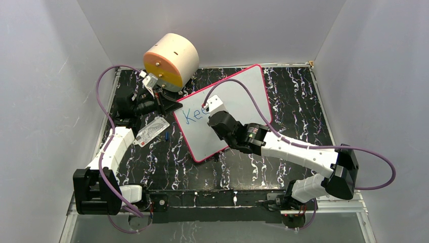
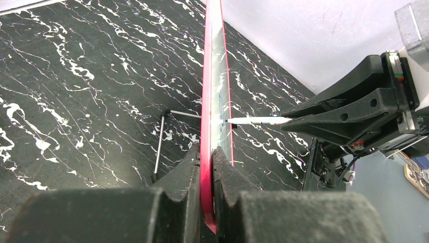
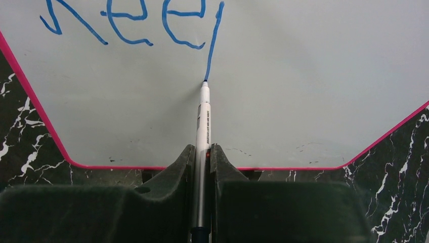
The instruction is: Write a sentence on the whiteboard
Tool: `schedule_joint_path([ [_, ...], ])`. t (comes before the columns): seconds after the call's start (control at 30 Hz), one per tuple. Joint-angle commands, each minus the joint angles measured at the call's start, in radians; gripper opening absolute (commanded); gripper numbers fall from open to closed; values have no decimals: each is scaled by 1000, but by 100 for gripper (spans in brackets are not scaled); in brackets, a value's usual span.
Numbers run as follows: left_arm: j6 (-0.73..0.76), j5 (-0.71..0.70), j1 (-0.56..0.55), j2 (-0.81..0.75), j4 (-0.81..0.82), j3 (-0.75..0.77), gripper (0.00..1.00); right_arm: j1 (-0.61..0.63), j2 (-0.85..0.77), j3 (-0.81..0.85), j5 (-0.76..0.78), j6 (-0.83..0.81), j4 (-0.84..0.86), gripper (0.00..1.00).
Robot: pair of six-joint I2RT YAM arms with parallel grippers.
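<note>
The black marbled worktop (image 1: 303,111) carries everything. On it the whiteboard (image 1: 202,139) does not lie flat. It stands tilted up near the middle, its face turned to the right arm (image 1: 303,152), and this seems intended, so that the arm can reach the surface straight on. From the left wrist view the board shows edge-on, with a thin metal prop (image 2: 161,147) behind it.

At the back left a big cream drum with an orange face (image 1: 172,58) sits well apart from the writing and appears to have no part in it.

The left arm (image 1: 116,147) reaches up to the left edge of the board. The left jaws are clenched on the pink border, I think to keep the board from sliding or tipping under the push of the pen. The right jaws are clamped around a white marker (image 3: 204,121), which lies straight along them, so the tip goes where the wrist goes.

A printed card (image 1: 151,132) lies flat just left of the board.

The sentence (image 3: 152,25) is only begun: "Kee" in blue, then one downstroke. The tip touches the board at the foot of that stroke, so most of the words are not yet written.

A small blue object (image 1: 166,135) lies beside the card; it may be the cap.
</note>
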Motion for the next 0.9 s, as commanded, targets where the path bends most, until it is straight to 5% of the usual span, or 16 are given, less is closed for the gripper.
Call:
schedule_joint_path([
  [0.0,96,52,-26,-13,-29,-23,0,-7,7,49,-10,32,-25,0],
  [0.4,95,51,-26,-13,-29,-23,0,-7,-102,2,34,-20,150,0],
  [0.87,95,54,-26,-13,-30,-24,0,-9,-51,17,46,-81,249,0],
])
